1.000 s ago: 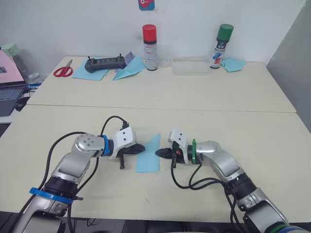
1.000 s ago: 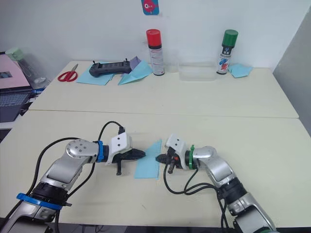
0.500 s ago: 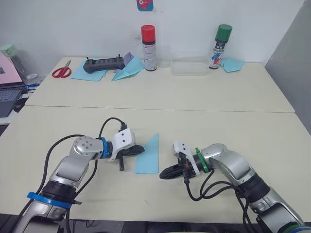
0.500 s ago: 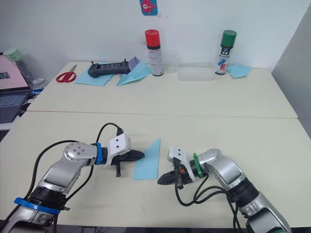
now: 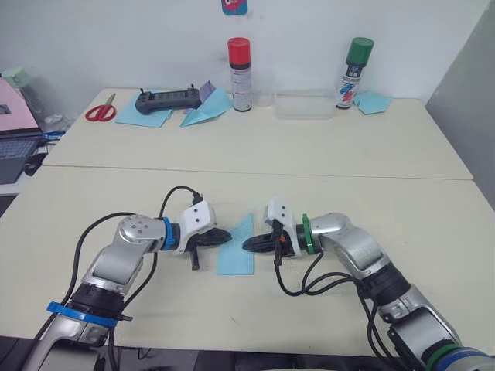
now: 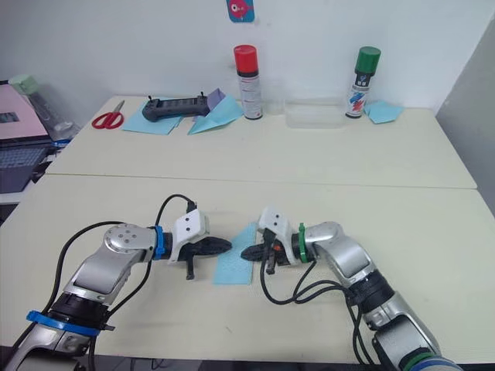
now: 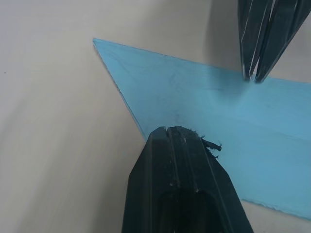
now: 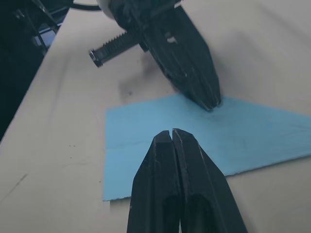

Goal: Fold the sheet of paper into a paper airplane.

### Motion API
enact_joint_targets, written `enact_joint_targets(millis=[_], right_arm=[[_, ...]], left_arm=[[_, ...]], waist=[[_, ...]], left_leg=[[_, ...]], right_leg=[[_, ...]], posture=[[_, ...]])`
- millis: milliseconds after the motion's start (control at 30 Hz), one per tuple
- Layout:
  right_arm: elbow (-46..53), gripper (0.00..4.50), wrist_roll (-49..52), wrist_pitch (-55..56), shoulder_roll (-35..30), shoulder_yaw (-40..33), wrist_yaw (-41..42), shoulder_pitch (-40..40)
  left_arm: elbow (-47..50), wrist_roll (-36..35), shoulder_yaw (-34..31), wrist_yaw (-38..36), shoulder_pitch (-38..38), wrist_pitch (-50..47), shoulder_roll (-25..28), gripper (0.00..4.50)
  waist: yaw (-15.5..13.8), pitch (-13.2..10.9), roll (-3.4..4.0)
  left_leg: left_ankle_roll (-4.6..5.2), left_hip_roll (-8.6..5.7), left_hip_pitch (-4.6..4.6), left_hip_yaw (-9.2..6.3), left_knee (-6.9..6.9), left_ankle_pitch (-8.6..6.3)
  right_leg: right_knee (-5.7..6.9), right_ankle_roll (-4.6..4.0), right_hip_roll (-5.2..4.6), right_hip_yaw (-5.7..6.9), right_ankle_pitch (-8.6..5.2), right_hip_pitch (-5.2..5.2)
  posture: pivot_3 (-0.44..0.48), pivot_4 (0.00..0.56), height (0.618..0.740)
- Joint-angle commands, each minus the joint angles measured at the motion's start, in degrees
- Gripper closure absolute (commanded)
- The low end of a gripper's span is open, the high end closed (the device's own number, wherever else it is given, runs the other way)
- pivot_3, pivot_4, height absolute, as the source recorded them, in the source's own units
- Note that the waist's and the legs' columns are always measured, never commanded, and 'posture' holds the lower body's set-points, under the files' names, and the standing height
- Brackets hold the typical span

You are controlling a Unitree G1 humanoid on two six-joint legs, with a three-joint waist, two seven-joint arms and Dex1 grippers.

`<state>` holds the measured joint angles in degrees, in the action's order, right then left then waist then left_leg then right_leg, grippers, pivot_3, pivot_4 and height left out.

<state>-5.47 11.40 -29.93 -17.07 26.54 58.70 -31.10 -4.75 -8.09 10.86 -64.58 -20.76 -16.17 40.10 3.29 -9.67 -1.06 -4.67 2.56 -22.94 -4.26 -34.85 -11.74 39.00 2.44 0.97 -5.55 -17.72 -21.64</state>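
Observation:
The sheet of paper [image 5: 236, 251] lies flat near the table's front, a light-blue narrow piece with one slanted edge running to a far point. My left gripper [image 5: 227, 236] is shut, its tips resting on the paper's left edge [image 7: 194, 97]. My right gripper [image 5: 247, 246] is also shut, and its tips hover above the paper's right side. In the right wrist view the two shut grippers [image 8: 171, 133] face each other across the paper [image 8: 141, 145], a short gap apart.
Along the far edge stand a red-capped spray can [image 5: 239, 65], a green-capped can [image 5: 355, 63] and a clear container [image 5: 305, 106]. A black controller [image 5: 165, 100] on blue sheets, a blue dart plane [image 5: 205, 112] and red scissors [image 5: 100, 113] lie far left. A laptop [image 5: 14, 148] sits at the left.
Half a second ago my right gripper was off the paper, nearer the front edge. It has swung back above the paper's right side. The left gripper has stayed put.

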Motion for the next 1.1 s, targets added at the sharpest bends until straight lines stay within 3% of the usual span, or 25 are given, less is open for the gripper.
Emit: enact_joint_targets(millis=[33, 100, 200, 400, 567, 700, 867, 1100], right_arm=[[-2.1, 4.46, -3.7, 5.5, 0.1, 2.9, 0.2, 0.8], [-4.6, 4.46, -5.7, 7.2, 0.2, 4.7, 0.4, 1.2], [-8.2, 4.46, -8.3, 10.3, -0.5, 5.7, 0.9, 1.3], [-8.6, 4.5, -7.8, 10.8, -0.2, 4.5, 2.6, 0.9], [-8.7, 4.5, -7.9, 11.1, 0.0, 3.6, 2.3, 0.9], [-6.6, 4.5, -7.2, 9.7, -0.4, 2.4, 2.2, 1.5], [-4.0, 4.5, -6.5, 7.7, -0.5, 1.4, 1.5, 2.3], [1.7, 4.5, -2.9, 3.7, -1.1, -2.4, 1.5, 3.2]], left_arm=[[-3.6, 0.7, 0.2, 0.1, -1.0, -1.7, 0.2, 4.5], [-4.3, -1.3, -1.1, -0.6, -3.2, -2.8, -0.2, 4.5], [-10.0, -8.0, -6.3, -3.8, -13.7, -7.8, -0.5, 4.5], [-24.1, -0.5, -1.1, -12.5, -23.3, 9.1, 1.8, 2.87], [-37.6, 7.1, 3.0, -15.0, -28.7, 37.4, -0.5, 1.35], [-45.2, 8.5, 4.3, -17.8, -31.7, 55.2, -3.2, 0.12], [-51.7, 12.6, 7.1, -18.1, -32.9, 73.3, -4.1, 0.02], [-57.3, 14.4, 7.7, -14.8, -34.5, 80.9, -5.3, 0.02]], waist=[[0.0, 0.0, 0.01], [0.1, 0.0, 0.02], [0.1, -0.1, -0.17], [0.5, -0.2, -0.34], [0.3, -0.2, -0.36], [0.1, -0.2, -0.37], [0.0, -0.2, -0.37], [-0.2, -0.3, -0.4]], left_leg=[[0.0, 0.01, 0.02, 0.0, 0.0, 0.0], [0.0, 0.01, 0.06, 0.0, 0.0, 0.0], [0.01, 0.03, 0.06, -0.02, -0.02, 0.01], [0.0, 0.08, 0.03, 0.0, 0.01, 0.01], [0.0, 0.09, -0.02, -0.04, 0.02, 0.01], [0.0, 0.08, -0.04, -0.03, -0.01, 0.01], [0.0, 0.08, -0.08, -0.02, -0.02, 0.01], [0.01, 0.06, -0.16, -0.04, -0.03, 0.01]], right_leg=[[0.02, 0.0, 0.01, 0.0, 0.0, 0.0], [0.06, 0.0, 0.02, 0.0, 0.0, 0.0], [0.11, 0.0, 0.07, 0.04, 0.01, -0.01], [0.02, -0.01, 0.15, -0.02, 0.03, -0.01], [0.04, -0.04, 0.15, 0.03, 0.02, -0.05], [0.04, -0.04, 0.15, 0.01, 0.02, -0.05], [0.04, -0.03, 0.14, -0.01, 0.02, -0.07], [0.04, -0.02, 0.13, 0.01, 0.02, -0.11]], posture=[[0.0, 0.15, 0.74], [0.0, 0.15, 0.74], [0.0, 0.15, 0.74], [0.0, 0.15, 0.74], [0.0, 0.15, 0.74], [0.0, 0.15, 0.74], [0.0, 0.15, 0.74], [0.0, 0.15, 0.74]])
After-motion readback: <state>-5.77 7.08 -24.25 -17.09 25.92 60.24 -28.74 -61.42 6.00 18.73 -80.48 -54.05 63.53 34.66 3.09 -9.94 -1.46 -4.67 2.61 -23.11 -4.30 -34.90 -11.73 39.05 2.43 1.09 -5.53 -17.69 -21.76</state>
